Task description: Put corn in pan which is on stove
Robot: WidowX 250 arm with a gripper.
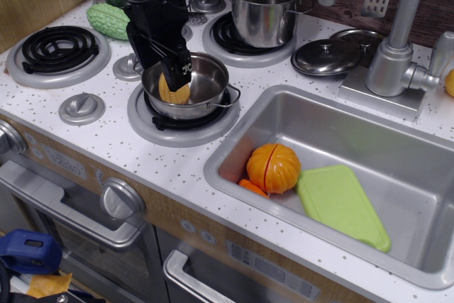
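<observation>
The yellow corn [174, 91] lies inside the small shiny steel pan [211, 87], against its left inner wall. The pan sits on the front middle coil burner of the white speckled stove [106, 140]. My black gripper [162, 62] hangs over the pan's left rim, just above the corn. Its fingers stand apart and the corn is no longer between them; one fingertip [179, 70] is right above the corn. The arm hides the pan's back left rim.
A taller steel pot [266, 6] stands on the back burner. A bumpy green gourd [111, 20] lies at the back left, a pot lid [326, 56] to the right. The sink [397, 140] holds an orange pumpkin [274, 167] and a green board [342, 204]. A faucet [397, 40] rises behind it.
</observation>
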